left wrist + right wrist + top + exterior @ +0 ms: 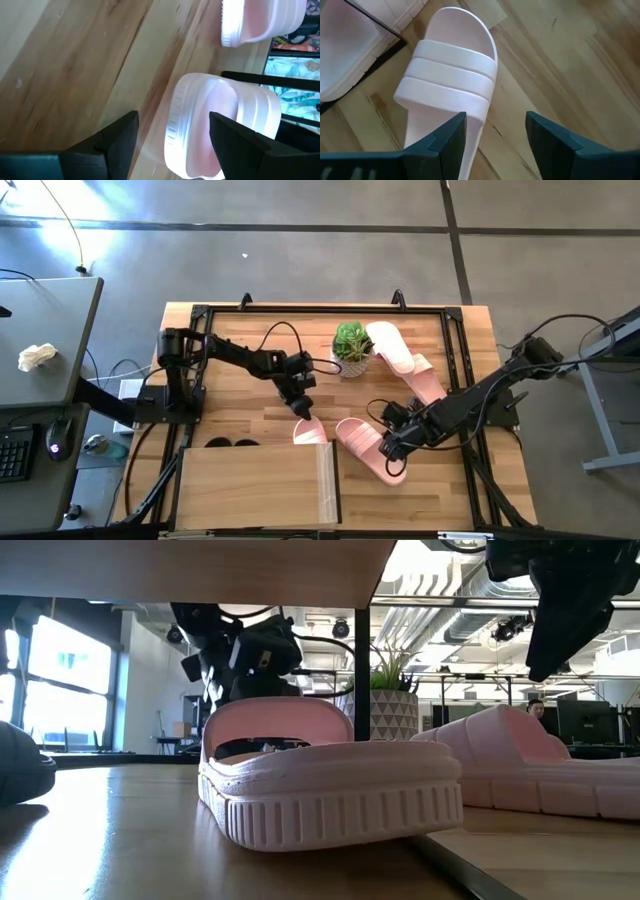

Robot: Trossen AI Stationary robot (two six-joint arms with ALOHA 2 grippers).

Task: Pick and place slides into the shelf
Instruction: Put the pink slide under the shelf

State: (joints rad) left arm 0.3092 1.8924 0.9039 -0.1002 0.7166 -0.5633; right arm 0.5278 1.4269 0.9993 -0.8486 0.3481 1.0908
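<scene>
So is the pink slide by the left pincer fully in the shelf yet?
Partly in. The pink slide has its toe sticking out from under the shelf top; the left pincer is open behind it.

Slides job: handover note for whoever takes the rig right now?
Left hand: open, hovering by the toe of the pink slide half pushed in at the shelf edge.
Right hand: open, over the pink slide lying flat right of the shelf; nothing gripped.
Two more pink slides lie near the potted plant.
Two black slides poke out from under the shelf top.
Done: black pair looks shelved.
Left: finish seating the half-in slide, then three pink ones.
</scene>
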